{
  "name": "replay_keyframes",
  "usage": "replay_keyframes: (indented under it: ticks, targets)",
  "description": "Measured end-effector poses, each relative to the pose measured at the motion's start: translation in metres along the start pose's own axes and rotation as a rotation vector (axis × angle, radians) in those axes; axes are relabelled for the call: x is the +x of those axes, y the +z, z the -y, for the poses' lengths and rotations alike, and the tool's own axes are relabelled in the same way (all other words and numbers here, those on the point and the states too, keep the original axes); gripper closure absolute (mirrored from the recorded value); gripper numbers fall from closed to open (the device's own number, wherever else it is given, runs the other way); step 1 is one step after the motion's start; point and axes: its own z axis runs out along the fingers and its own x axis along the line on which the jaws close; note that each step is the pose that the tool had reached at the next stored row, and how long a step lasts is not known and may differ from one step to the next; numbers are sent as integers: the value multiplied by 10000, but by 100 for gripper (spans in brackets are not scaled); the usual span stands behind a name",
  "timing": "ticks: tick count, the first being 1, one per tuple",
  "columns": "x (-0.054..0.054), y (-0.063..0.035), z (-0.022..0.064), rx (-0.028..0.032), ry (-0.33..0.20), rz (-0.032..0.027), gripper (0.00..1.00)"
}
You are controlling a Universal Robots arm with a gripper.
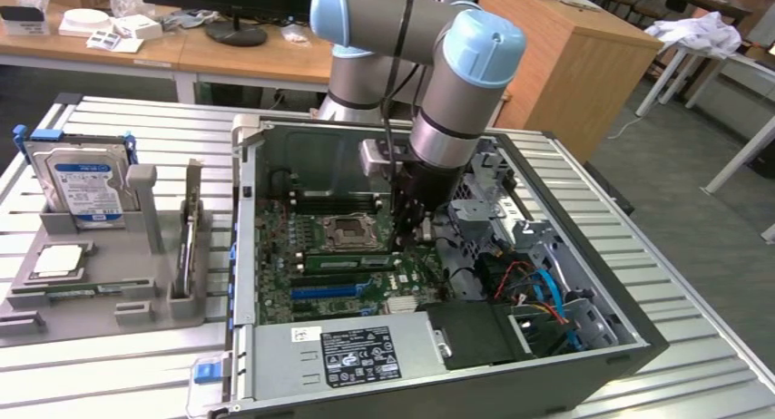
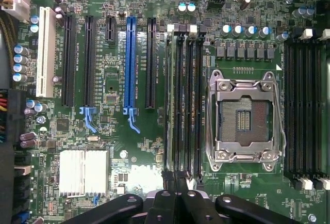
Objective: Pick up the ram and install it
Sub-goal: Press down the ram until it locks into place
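Note:
The ram (image 1: 345, 262) is a thin green stick lying along a black memory slot beside the empty CPU socket (image 1: 348, 230), inside the open computer case. My gripper (image 1: 412, 242) hangs straight down at the end of the stick towards the exterior view's right. In the wrist view the gripper (image 2: 174, 208) has its fingers drawn together, in line with the row of memory slots (image 2: 184, 105). There the ram (image 2: 176, 105) shows edge-on in one slot. Whether the fingertips touch the stick is hidden.
On the exterior view's left a grey tray (image 1: 122, 301) holds the silver hard drive (image 1: 83, 188) and a square silver processor chip (image 1: 61, 260). The power supply (image 1: 358, 355) sits at the case front. Cables and a drive cage (image 1: 533, 283) crowd the right side. Expansion slots (image 2: 129, 64) lie beside the memory slots.

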Motion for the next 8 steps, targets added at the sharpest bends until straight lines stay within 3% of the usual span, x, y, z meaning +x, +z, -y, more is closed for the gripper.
replay_keyframes:
  ticks: [8]
  targets:
    - [-2, -57, -2, 0, 0, 1, 89]
